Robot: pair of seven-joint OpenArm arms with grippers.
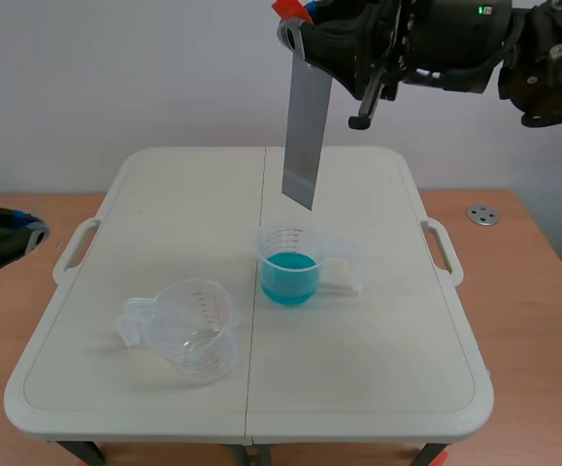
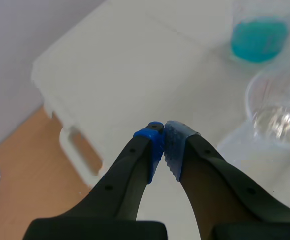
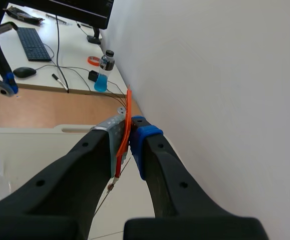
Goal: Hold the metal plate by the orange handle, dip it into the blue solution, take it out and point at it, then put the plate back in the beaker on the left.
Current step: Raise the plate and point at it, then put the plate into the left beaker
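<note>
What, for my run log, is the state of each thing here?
metal plate: raised, hanging upright, in neither beaker.
orange handle: clamped between the right gripper's fingers.
right gripper: shut on the handle, held high.
left gripper: shut on nothing, low.
beaker of blue solution: upright, partly full.
left beaker: empty, no plate in it.

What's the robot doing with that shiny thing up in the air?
The right gripper is shut on the orange handle of a metal plate, which hangs high, about over the beaker of blue solution. The plate's end is above the liquid, not in it. The clear beaker sits further left. The left gripper is shut on nothing, beside the table.
</note>
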